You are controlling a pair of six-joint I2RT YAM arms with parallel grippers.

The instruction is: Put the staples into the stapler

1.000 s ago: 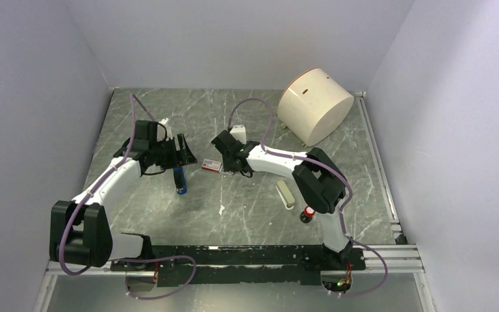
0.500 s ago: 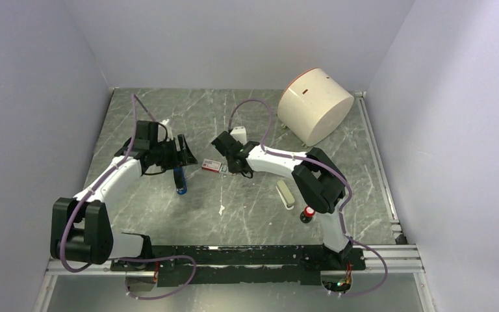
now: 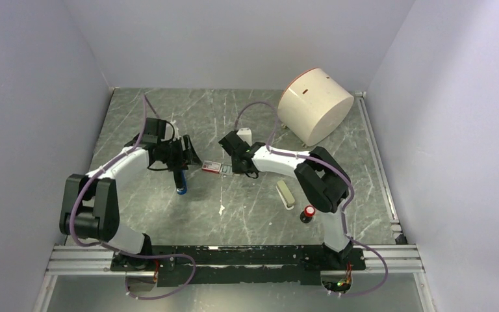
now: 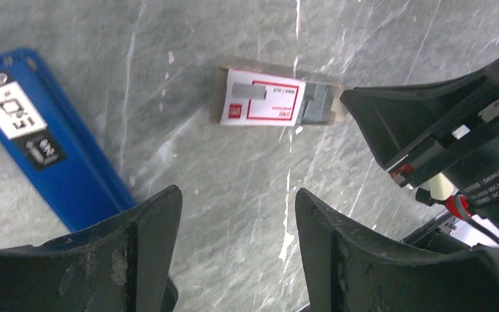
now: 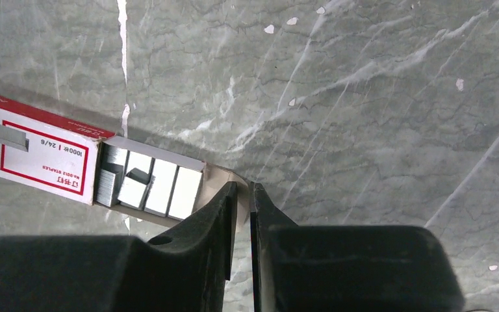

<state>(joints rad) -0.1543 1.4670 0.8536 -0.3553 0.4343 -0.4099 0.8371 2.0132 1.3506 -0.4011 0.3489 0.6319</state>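
The staples box (image 5: 36, 153), a red-and-white sleeve, lies on the marble with its inner tray slid out, showing grey staple blocks (image 5: 149, 188). My right gripper (image 5: 242, 190) is shut on the tray's cardboard end flap (image 5: 224, 179). From above, the staples box (image 3: 212, 166) sits mid-table with the right gripper (image 3: 229, 166) at its right end. The blue stapler (image 3: 180, 179) lies left of it, closed and flat. My left gripper (image 3: 183, 156) hovers over the stapler's far end, open and holding nothing. The left wrist view shows the stapler (image 4: 58, 162), the staples box (image 4: 266, 104) and the left gripper (image 4: 237, 198).
A beige drum (image 3: 315, 104) lies on its side at the back right. A beige-olive bar (image 3: 285, 194) and a red-capped black knob (image 3: 308, 212) rest near the right arm. Grey walls close in on three sides.
The right gripper's fingers have closed onto the tray's end flap. The left arm has swung its elbow in and its gripper has shifted slightly toward the box, narrowing a little.
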